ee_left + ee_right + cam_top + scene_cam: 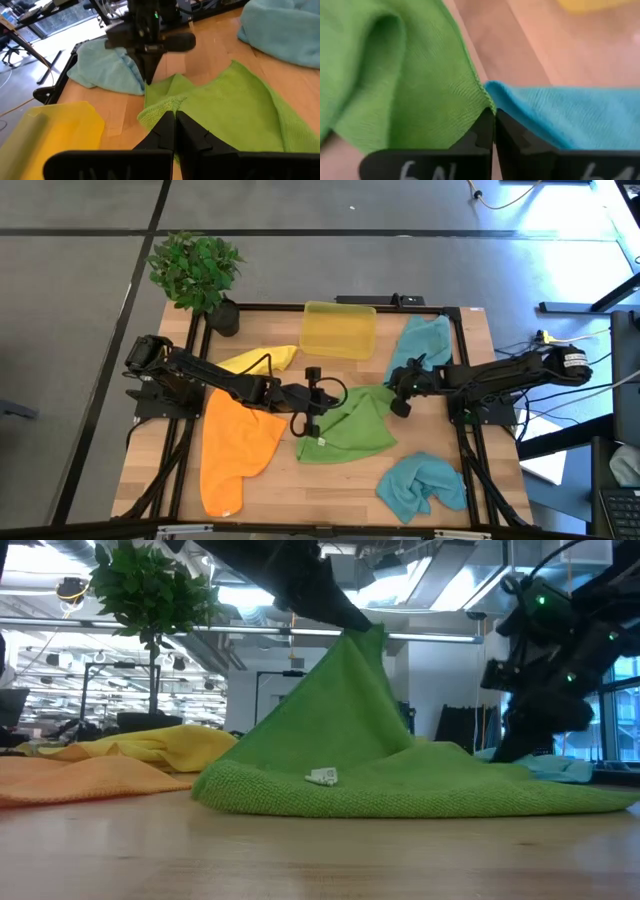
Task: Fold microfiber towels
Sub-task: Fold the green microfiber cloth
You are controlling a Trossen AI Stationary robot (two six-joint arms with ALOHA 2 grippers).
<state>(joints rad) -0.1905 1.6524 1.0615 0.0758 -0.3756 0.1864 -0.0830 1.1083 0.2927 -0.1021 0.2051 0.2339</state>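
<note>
The green towel [352, 428] lies mid-table, one part drawn up into a peak [368, 640]. Its near edge, with a small white tag [322, 777], rests on the table. My left gripper [303, 423] is shut on the green towel at its left side. My right gripper [398, 405] is shut on the towel's far right corner, next to a teal towel [420, 345]. The yellow towel [255, 360] and orange towel [235, 445] lie at the left. A second teal towel [425, 485] lies crumpled at the near right. My left gripper pinches a bunched edge of the green towel [162, 114] between its two shut fingers, coming in from the table's left. The held part stands raised as a peak while the rest of the towel slopes down onto the table. My right gripper pinches the green towel's corner edge [486, 106] between its two shut fingers, which point down from above [149, 75]. The corner stays low, close to the table, beside the teal towel [560, 115].
A translucent yellow bin [338, 330] stands at the far middle and a potted plant [200, 270] at the far left corner. The table's black frame [460, 315] runs round the wooden top. Bare wood shows along the near edge between the orange and teal towels.
</note>
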